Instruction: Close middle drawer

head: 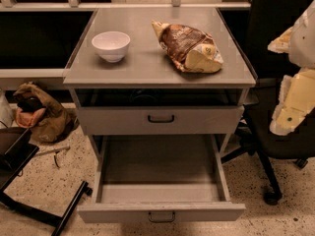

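Middle drawer [160, 168]: pulled far out, low and left of gripper, well apart. Rigid; bare grey inside, so probably slides lightly. Push the flat front beside bar handle [161, 216]. Gripper [289, 107]: far right, raised; fully open.

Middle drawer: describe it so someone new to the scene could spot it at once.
Find the grey cabinet with a bowl and a snack bag on top; the gripper hangs off to its right. The middle drawer sits low at its front. Unlike the shut drawer above, it is pulled far out, its plain grey inside showing.
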Tool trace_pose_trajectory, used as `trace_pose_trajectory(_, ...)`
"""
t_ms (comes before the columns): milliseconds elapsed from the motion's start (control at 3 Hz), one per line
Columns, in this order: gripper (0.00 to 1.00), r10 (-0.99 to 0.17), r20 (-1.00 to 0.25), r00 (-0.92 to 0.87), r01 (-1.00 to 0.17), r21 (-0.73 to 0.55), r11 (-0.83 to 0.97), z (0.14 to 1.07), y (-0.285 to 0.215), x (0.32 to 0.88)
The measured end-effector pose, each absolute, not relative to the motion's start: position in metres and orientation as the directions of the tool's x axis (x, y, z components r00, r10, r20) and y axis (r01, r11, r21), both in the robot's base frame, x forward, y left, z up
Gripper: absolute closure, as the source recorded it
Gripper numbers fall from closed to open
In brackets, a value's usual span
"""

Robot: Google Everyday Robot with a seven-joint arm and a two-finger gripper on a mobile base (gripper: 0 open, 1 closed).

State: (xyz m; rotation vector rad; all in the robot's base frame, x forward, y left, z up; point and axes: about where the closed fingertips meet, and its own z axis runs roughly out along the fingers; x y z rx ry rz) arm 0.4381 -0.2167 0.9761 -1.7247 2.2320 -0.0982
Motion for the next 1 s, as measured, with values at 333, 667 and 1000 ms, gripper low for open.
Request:
trace_pose_trajectory(333, 0.00, -0.952, -0.210, -0.221, -0.929, -0.251, 0.271, 0.977, -0.216, 0.438)
trace_pose_trajectory(667, 0.00, -0.943, -0.233, -0.238, -0.935, -0.207, 0.288, 0.941, -0.212, 0.431)
trace_pose_trajectory(1000, 0.00, -0.906, -0.312, -0.286, -0.936, -0.109, 0.334, 0.863, -0.202, 0.416)
